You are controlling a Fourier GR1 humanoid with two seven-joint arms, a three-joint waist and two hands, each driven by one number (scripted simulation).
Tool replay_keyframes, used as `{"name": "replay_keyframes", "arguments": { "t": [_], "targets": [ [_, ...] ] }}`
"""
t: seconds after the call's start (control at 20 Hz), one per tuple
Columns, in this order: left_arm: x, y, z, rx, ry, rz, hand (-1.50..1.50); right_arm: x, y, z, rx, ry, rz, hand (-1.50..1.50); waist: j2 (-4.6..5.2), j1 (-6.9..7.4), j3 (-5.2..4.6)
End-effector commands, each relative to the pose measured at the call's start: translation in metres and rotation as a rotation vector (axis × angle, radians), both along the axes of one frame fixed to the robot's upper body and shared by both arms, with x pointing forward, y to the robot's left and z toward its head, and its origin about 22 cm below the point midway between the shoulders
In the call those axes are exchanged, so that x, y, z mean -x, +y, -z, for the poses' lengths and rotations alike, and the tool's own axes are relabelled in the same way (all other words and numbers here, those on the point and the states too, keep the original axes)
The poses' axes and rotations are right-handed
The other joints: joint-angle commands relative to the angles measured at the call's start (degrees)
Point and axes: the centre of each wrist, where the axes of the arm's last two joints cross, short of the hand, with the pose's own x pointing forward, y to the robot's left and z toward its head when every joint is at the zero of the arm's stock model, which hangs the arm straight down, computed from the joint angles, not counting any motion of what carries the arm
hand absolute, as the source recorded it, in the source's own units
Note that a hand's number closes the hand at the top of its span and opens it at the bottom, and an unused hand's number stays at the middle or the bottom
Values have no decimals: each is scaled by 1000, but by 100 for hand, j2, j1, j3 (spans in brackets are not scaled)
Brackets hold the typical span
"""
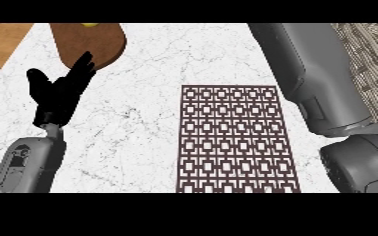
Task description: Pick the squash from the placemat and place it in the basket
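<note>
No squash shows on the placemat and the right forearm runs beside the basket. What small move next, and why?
Probably shift the right forearm a little over the basket and release, if its hand holds the squash. The placemat is bare and the forearm lies beside the basket; its hand is out of view, so the hold cannot be confirmed. The left hand rests open at left.

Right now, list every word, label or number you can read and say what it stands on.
No text can be read.
The placemat has only a repeating square pattern, no letters.
The left forearm has faint marks, too small to read.
The board, basket and counter show no writing.
</note>
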Motion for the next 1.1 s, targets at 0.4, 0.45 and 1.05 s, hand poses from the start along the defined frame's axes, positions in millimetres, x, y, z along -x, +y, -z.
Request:
{"name": "replay_keyframes", "arguments": {
  "t": [0.4, 0.45, 1.05],
  "targets": [
    [5, 2, 11, 7, -1, -13, 0, -12, -52, -51, -58, -73, 299, 150, 18, -64, 1],
    [0, 6, -3, 7, 9, -5, 0, -12, -67, -58, -53, -52, 325, 150, 5, -68, 8],
    [1, 6, -1, -4, -4, -55, 0, -16, -145, -17, -20, 24, 527, 150, -37, -234, 25]
  ]
}}
